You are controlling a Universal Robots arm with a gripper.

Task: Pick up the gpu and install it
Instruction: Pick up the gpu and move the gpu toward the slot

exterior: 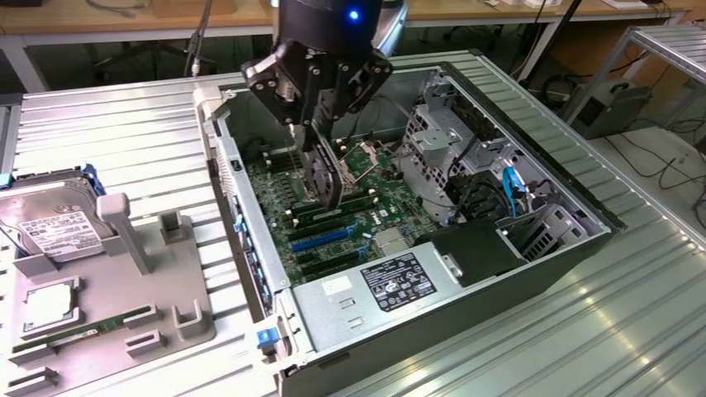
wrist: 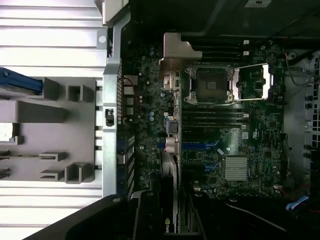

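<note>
The pick-up is done. The jaws are clamped on the gpu (exterior: 329,178), which hangs on edge below the gripper (exterior: 312,124), inside the open computer case (exterior: 617,223).

In the exterior view the card tilts slightly. Its lower edge is close over the motherboard (exterior: 381,207), near the dark slots above the blue slots (exterior: 326,240). Whether that edge touches the board I cannot tell. In the wrist view the gpu (wrist: 170,165) is seen edge-on as a narrow strip running across the board, with its tan metal bracket (wrist: 175,55) at the far end, beside the processor socket (wrist: 210,85).

The install looks unfinished. The card stands high in the jaws and does not appear pressed into a slot, and its bracket sits well in from the case wall, so lining up and seating are left.

On the counter (exterior: 111,124), at the exterior view's left, a grey holder tray (exterior: 165,289) keeps a hard drive (exterior: 50,223) and a memory stick (exterior: 88,327), both untouched.
</note>
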